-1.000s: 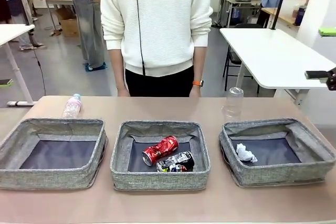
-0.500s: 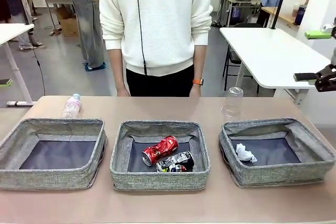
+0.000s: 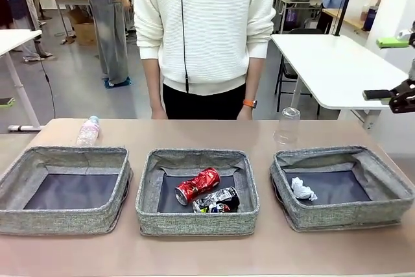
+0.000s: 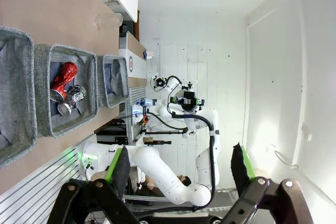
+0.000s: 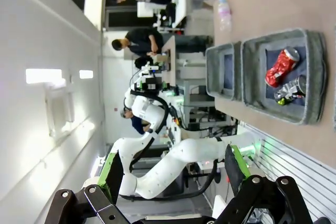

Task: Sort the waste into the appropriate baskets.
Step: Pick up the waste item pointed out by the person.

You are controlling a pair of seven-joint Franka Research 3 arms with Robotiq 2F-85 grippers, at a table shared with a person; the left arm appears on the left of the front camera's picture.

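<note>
Since a second ago my right gripper [image 3: 373, 69] has swung in at the front view's right edge, clear of the tan table [image 3: 207, 251], and the person in the white sweater [image 3: 207, 30] has shifted slightly toward my right; its green-padded fingers and those of my left gripper [image 4: 181, 153] stand wide apart, empty. Three shallow grey woven fabric bins sit in a row: the left basket [image 3: 58, 220] shows its dark bottom, the middle basket [image 3: 194, 222] holds the crushed red can [image 3: 198, 185] just beside the crushed black-and-silver printed can [image 3: 217, 200], and the right basket [image 3: 343, 215] holds the crumpled white paper wad [image 3: 303, 189]. Beyond the left one lies the clear plastic bottle [image 3: 89, 132]; beyond the right one stands the clear plastic cup [image 3: 288, 126].
</note>
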